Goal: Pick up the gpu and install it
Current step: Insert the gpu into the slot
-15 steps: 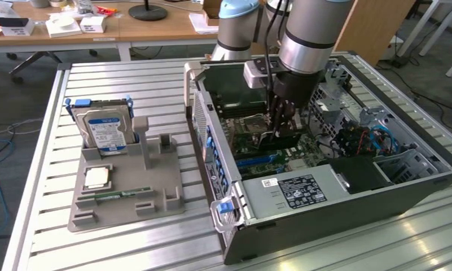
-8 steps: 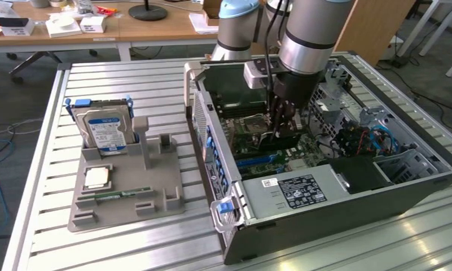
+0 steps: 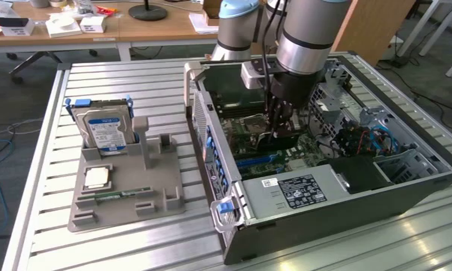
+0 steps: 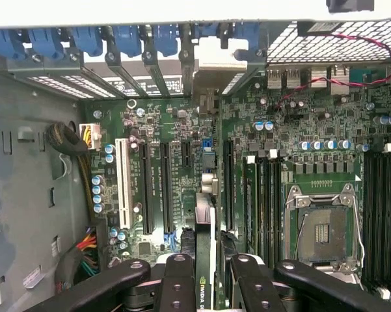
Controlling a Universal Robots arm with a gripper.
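Observation:
The gpu (image 4: 204, 287) shows edge-on as a thin black card with a small green logo, standing upright over the green motherboard (image 4: 299, 162). My gripper (image 4: 208, 263) is shut on it, one black finger (image 4: 177, 273) on each side. The card's far end reaches toward the rear bracket openings, in line with the gap between the long black expansion slots (image 4: 164, 188) and the memory slots. In the exterior view my gripper (image 3: 281, 129) hangs straight down inside the open computer case (image 3: 346, 214), low over the board.
On the exterior view's left, a grey fixture (image 3: 128, 206) holds a silver hard drive (image 3: 105, 127), a processor chip (image 3: 97, 178) and a green RAM stick (image 3: 124, 195). Case walls, blue slot latches (image 4: 84, 39), the processor socket (image 4: 322, 227) and cable bundles (image 4: 84, 140) surround the card.

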